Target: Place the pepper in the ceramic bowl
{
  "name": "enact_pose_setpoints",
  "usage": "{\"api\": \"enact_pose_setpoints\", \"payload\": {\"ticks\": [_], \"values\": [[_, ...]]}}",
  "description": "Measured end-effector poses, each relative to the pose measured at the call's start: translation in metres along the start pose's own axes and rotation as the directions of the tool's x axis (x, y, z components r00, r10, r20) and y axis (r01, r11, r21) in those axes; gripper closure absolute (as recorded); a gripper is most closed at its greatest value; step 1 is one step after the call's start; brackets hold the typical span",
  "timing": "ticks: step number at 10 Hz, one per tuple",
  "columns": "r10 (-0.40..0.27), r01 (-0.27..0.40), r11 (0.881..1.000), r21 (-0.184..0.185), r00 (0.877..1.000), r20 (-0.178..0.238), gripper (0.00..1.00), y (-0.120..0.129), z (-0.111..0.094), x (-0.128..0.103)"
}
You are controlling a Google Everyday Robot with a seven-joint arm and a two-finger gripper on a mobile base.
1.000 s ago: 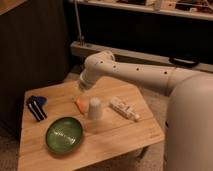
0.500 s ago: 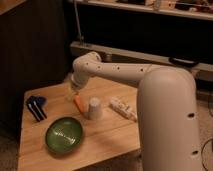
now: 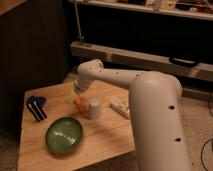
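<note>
Centre-left, the pincer (image 3: 76,92), jaws apart, hangs over the slim orange pepper (image 3: 80,104); closing could topple the adjacent white cup (image 3: 93,107).

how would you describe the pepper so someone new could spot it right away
On the wooden table, look behind the green ceramic bowl to the white cup. The pepper lies just left of it in view, under the gripper: the only small, slim orange thing there.

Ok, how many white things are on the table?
2: an upturned cup beside the pepper, and a packet farther right. End effector hovers above the pepper.
</note>
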Motion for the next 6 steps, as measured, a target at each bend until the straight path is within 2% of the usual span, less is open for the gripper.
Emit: {"api": "enact_pose_setpoints", "payload": {"ticks": [3,6], "values": [[-0.009,0.009,1.000,-0.010,1.000,0.001,0.20,0.001,0.011,0.000],[-0.007,0.007,1.000,-0.014,1.000,-0.018,0.20,0.005,0.023,0.000]]}}
